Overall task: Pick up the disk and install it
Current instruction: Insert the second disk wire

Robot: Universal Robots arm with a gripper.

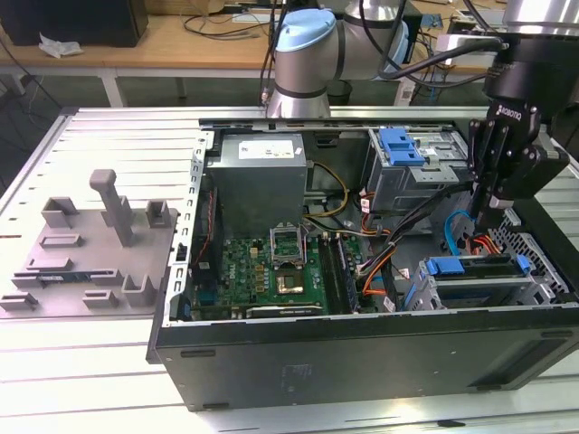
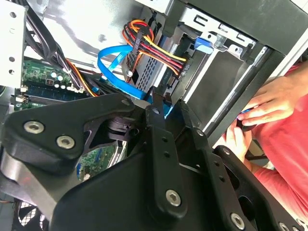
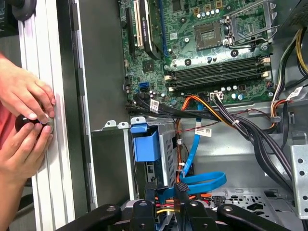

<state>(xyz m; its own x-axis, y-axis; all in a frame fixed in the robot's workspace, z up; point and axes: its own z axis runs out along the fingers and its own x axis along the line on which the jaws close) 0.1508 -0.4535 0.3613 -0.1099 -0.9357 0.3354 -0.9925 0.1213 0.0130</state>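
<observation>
Exterior view first: you have the open computer case (image 1: 362,348) lying on the slatted metal table (image 1: 90,362), with the arm coming down at the exterior view's right so that the gripper (image 1: 489,221) hangs inside the case, just above the lower drive cage (image 1: 543,280). The disk (image 1: 479,273) appears to sit in that cage, a flat slab with blue plastic at either end, directly beneath the gripper. In both wrist views the gripper (image 2: 168,106) (image 3: 164,190) is down among the wiring, with a flat blue cable (image 3: 207,180) looping right past its tip and a bundle of red, yellow and black wires (image 2: 159,48) close by. It is still part open and has not yet closed on the disk, on the cable, or on anything else. The blue latch (image 3: 144,144) on top of the cage lies near the gripper but apart from it. The green circuit board (image 3: 216,43) fills the case floor beyond. A person's hands (image 3: 24,96) rest on the table rail beside the case, apparently around a small dark round object (image 3: 23,122).
</observation>
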